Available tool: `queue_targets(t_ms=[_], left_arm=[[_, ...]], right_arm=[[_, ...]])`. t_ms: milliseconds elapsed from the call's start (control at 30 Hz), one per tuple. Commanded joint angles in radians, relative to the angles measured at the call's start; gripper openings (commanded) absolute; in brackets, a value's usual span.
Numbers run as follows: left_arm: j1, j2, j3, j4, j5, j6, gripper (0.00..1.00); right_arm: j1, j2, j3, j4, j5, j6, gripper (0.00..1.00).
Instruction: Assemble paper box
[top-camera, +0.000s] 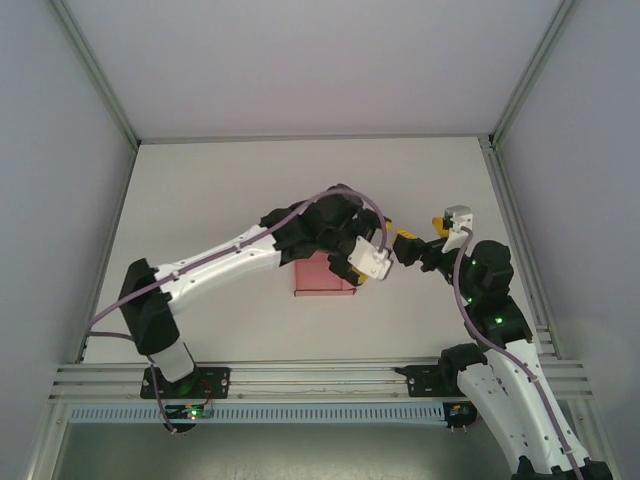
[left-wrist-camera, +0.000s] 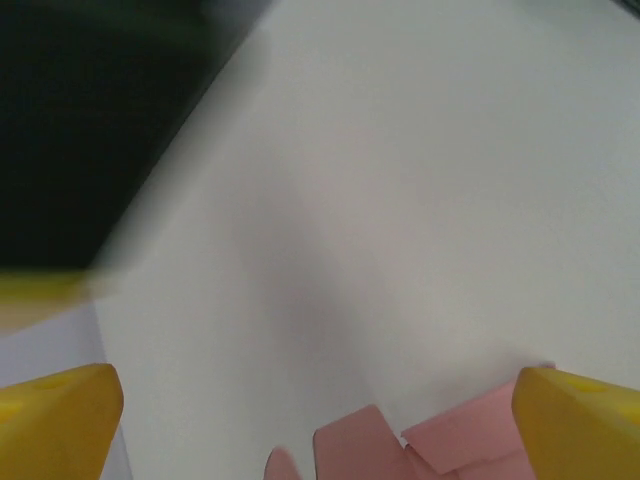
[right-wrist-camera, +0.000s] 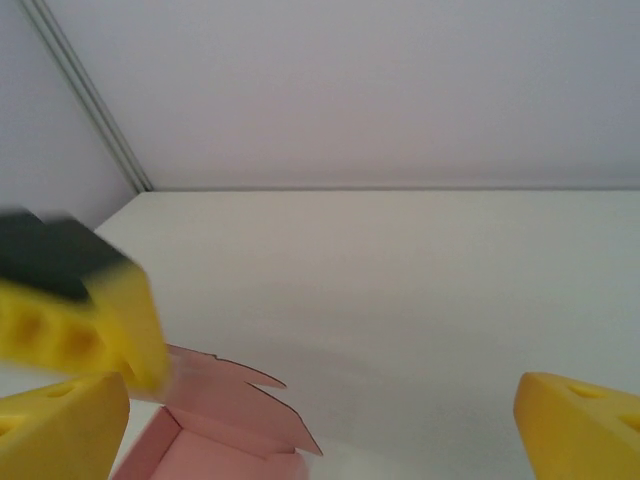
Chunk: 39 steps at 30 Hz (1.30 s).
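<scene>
1. The partly folded paper box (top-camera: 322, 276) lies mid-table (top-camera: 200, 200), flaps open.
2. Left gripper (left-wrist-camera: 320, 425) and right gripper (right-wrist-camera: 320, 430) are both spread wide, holding nothing.
3. Likely mid-fold; next, pinch 1 flap.

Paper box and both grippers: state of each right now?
paper box: partly folded, tray open, end flaps not tucked, sitting on the table
left gripper: open, fingers wide, high above the table
right gripper: open, nothing between its fingers
</scene>
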<state>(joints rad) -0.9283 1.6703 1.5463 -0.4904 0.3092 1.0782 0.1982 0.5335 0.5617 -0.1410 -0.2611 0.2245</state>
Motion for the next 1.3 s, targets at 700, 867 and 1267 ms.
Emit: queue_targets(t_ms=[700,867,1267], left_arm=[[0.262,-0.335,-0.303,-0.365,-0.582,-1.763,1.0],[0.324,-0.382,-0.397,-0.306,-0.483,-1.706,1.0],[0.368,-0.296,-0.436,-0.159,-0.252,-1.383,1.0]], right_arm=[[0.099,0.338,0.187,-0.197,0.198,-0.189,0.98],[0.193,0.51,0.285,-0.232,0.032,-0.366,0.98],[0.282,0.787,0.476,-0.352,-0.006,-0.645,0.96]])
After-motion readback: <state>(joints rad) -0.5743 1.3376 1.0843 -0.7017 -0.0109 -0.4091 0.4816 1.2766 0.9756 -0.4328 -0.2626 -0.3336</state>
